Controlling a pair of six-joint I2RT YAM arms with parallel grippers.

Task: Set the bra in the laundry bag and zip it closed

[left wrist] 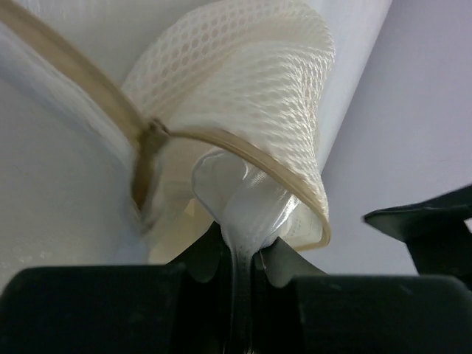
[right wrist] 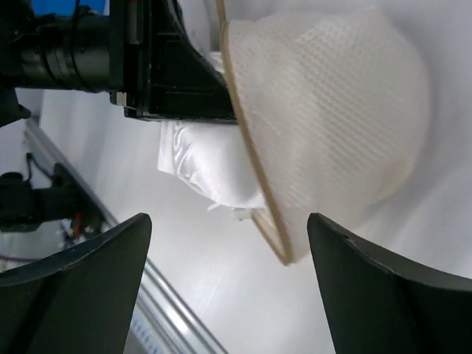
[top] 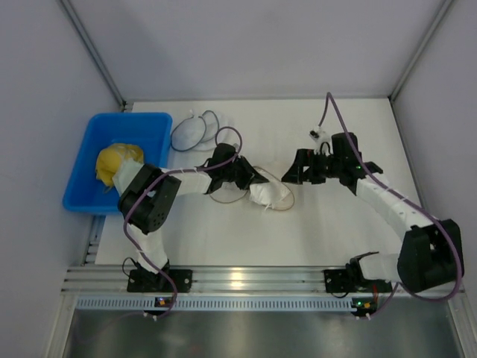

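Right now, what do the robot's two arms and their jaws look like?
Left arm and right arm: white-wrapped links between bulky black joint housings, on black bases. A purple cable loops along each. Jaws are matte black, wedge-shaped.

Looks like a robotics lab test cell, not a home or shop. Shows a white worktop (top: 328, 231) boxed in on three sides by plain grey panels (top: 246, 45) set between metal corner posts (top: 93, 52), with a left arm (top: 153, 201) and a right arm (top: 387, 201), both trailing purple cables (top: 328, 112), bolted to a slotted aluminium rail (top: 246, 280) along the near edge. Holds a blue plastic bin (top: 145, 125) at the left, under flat, even light.
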